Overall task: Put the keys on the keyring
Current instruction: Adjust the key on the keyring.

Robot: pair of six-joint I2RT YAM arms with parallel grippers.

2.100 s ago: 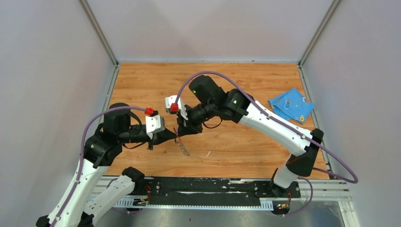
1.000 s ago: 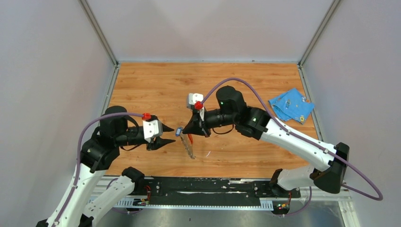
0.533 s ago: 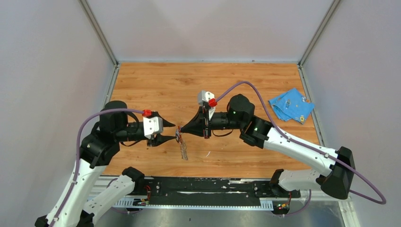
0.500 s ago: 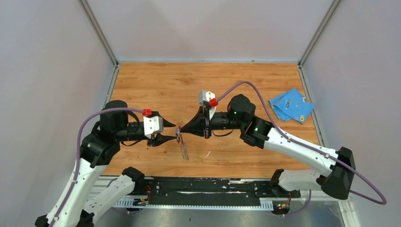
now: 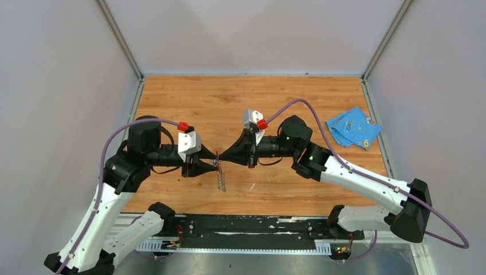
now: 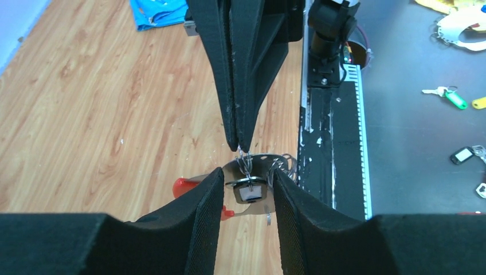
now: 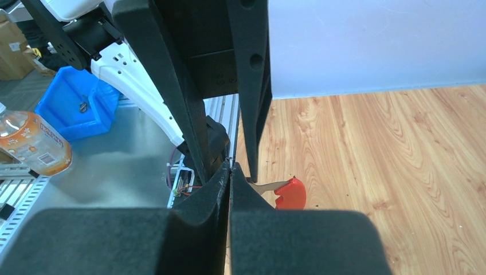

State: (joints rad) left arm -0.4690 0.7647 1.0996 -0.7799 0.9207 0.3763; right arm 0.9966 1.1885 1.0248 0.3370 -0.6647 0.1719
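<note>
- Pinching the top of the keyring (image 5: 221,179), the right gripper (image 5: 222,161) has its two black fingers pressed flat together; small chain links emerge just below its tips in the left wrist view.
- The left gripper (image 5: 212,162) is about half open. Its fingers (image 6: 200,212) sit on either side of a small metal ring (image 6: 247,183).
- Under that ring is a small black piece, which looks like the black key (image 6: 250,196) seen end-on.
- The ring's edges come very close to both left fingers. I cannot tell whether they press on it or only flank it.
- The keyring is in the air, between the two grippers and above the wooden table (image 5: 229,103), near its front edge.
- Its silvery grey strap hangs straight down from the point where the grippers meet. Its red part (image 7: 289,193) shows beside the fingertips in both wrist views.
- The two grippers point at each other, tip to tip, roughly level, around the middle of the table's width.
- The left arm reaches in from the left with its elbow raised. The right arm stretches a long way from its base at the near right corner.
- A blue cloth (image 5: 352,127) lies at the far right of the table, well apart from the grippers.
</note>
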